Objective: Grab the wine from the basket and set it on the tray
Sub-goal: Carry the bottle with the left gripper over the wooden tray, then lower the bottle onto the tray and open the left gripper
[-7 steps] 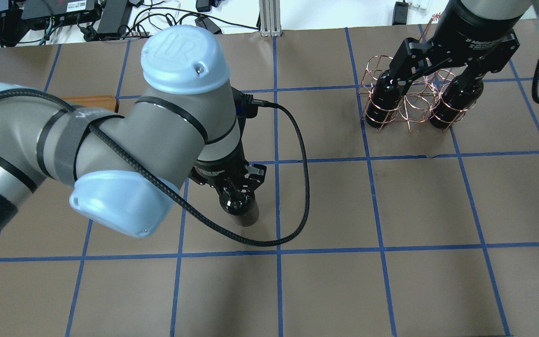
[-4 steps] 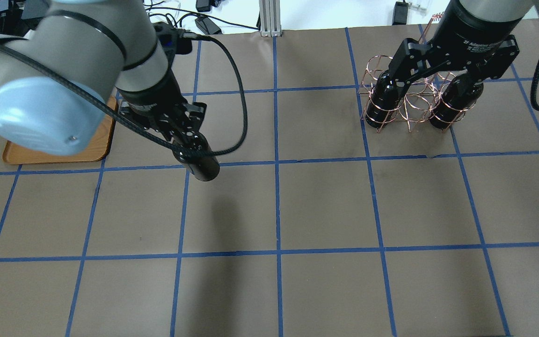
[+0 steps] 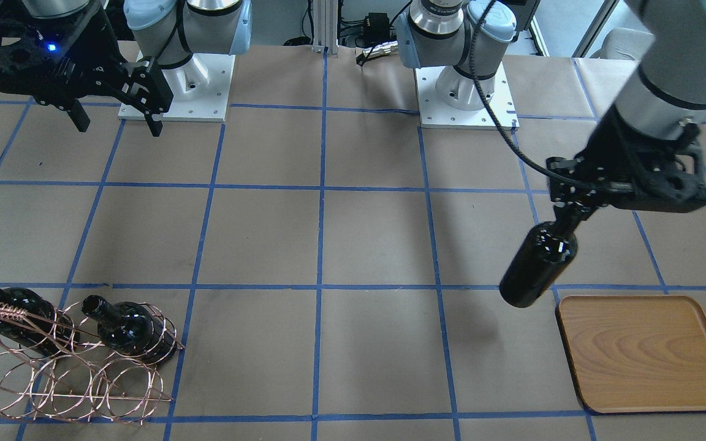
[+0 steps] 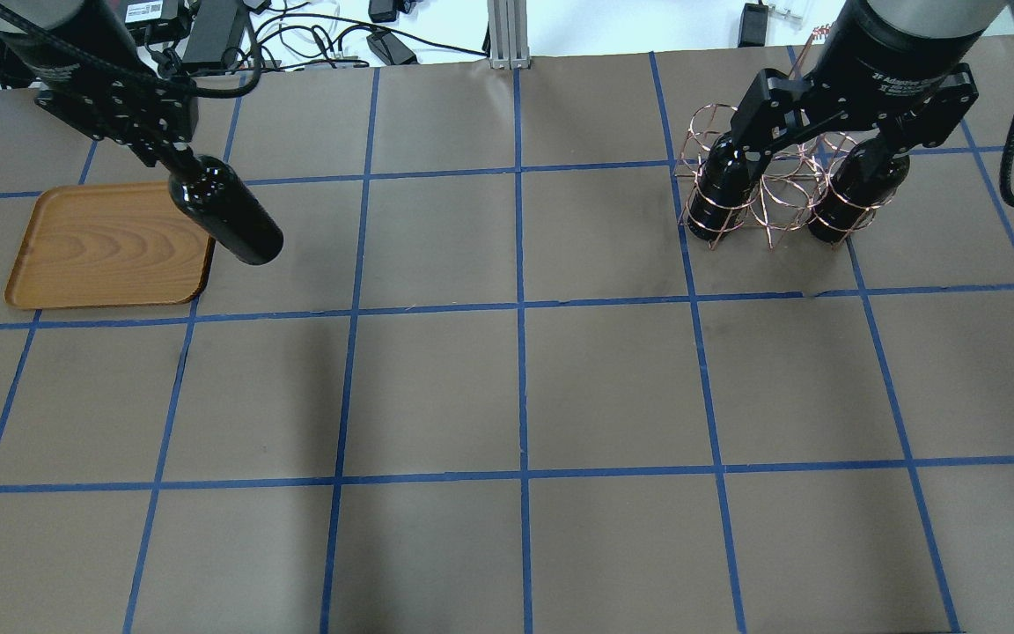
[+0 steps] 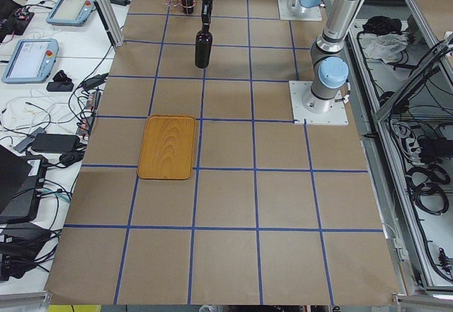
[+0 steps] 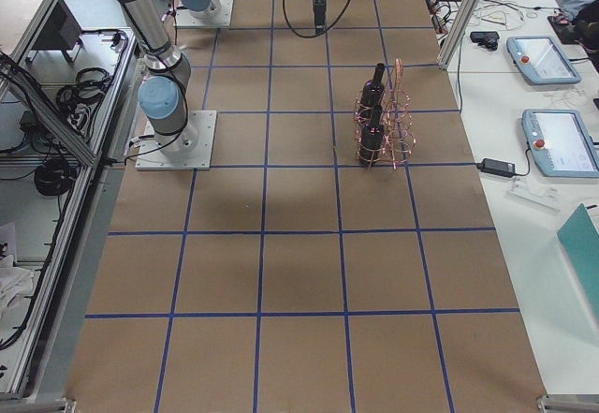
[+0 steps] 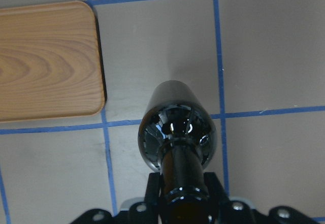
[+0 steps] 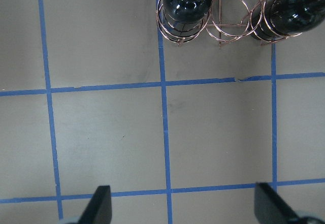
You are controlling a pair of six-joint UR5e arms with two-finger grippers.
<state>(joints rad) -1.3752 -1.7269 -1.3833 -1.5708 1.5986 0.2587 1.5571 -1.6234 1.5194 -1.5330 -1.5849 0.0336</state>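
My left gripper (image 4: 168,150) is shut on the neck of a glossy black wine bottle (image 4: 230,220) and holds it in the air, tilted, just beside the right edge of the wooden tray (image 4: 102,246). The left wrist view shows the bottle (image 7: 176,132) hanging over the bare table, right of the tray (image 7: 45,61). The front view shows the same bottle (image 3: 540,263) and tray (image 3: 641,355). The copper wire basket (image 4: 771,176) holds two more bottles (image 4: 723,189) (image 4: 855,194). My right gripper (image 4: 815,145) is open and empty, high above the bare table.
The table is brown paper with a blue tape grid. Cables and power bricks (image 4: 208,26) lie past the far edge. The arm bases (image 3: 463,92) stand on white plates at the robot's side. The left arm's cable (image 3: 500,122) hangs near the held bottle.
My left arm has carried the bottle from the middle of the table to the left and farther away, up to the tray's edge. The right gripper has stayed open over the bare table.
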